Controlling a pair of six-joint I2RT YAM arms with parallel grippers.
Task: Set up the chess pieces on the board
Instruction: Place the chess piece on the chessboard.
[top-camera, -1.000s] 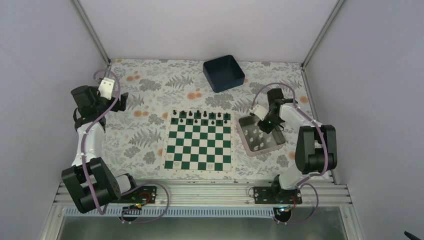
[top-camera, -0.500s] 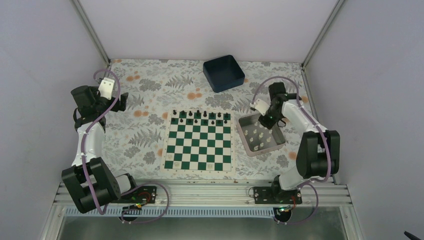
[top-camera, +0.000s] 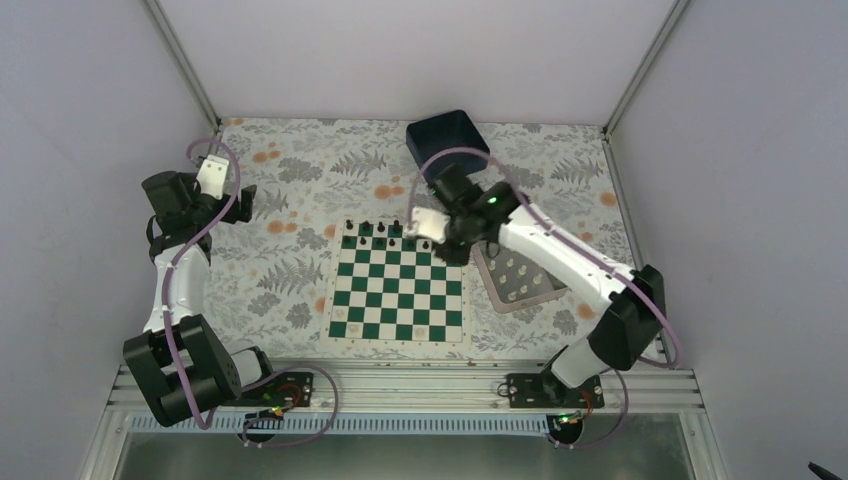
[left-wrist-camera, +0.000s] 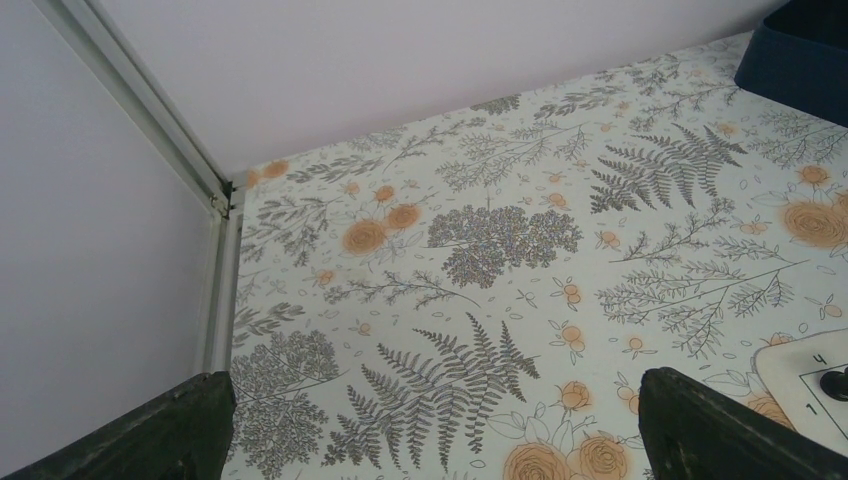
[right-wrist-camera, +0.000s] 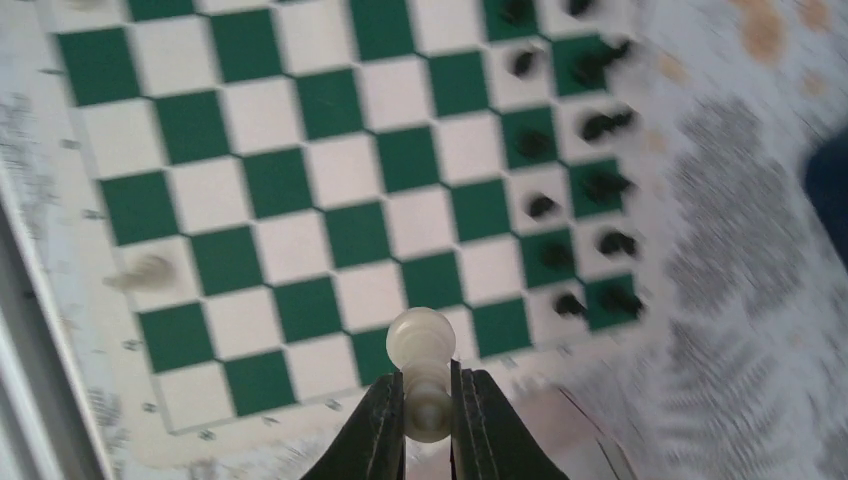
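The green and white board (top-camera: 398, 290) lies mid-table, with black pieces (top-camera: 400, 236) on its two far rows. My right gripper (top-camera: 452, 246) hangs above the board's far right corner. In the right wrist view it (right-wrist-camera: 427, 398) is shut on a cream white pawn (right-wrist-camera: 422, 345), held above the board (right-wrist-camera: 300, 200) near its edge; black pieces (right-wrist-camera: 590, 180) show blurred at the right. More white pieces (top-camera: 515, 272) lie in the silver tray (top-camera: 548, 290). My left gripper (top-camera: 240, 200) is open and empty at the far left, its fingers (left-wrist-camera: 150, 440) wide apart over the table.
A dark blue bin (top-camera: 447, 138) stands at the back, behind the right arm, and shows in the left wrist view (left-wrist-camera: 800, 55). The board's corner (left-wrist-camera: 805, 365) shows at that view's lower right. Frame posts and walls bound the floral table.
My right arm has swung left from the silver tray to above the board's far right corner, carrying a white pawn. The left arm has not moved.
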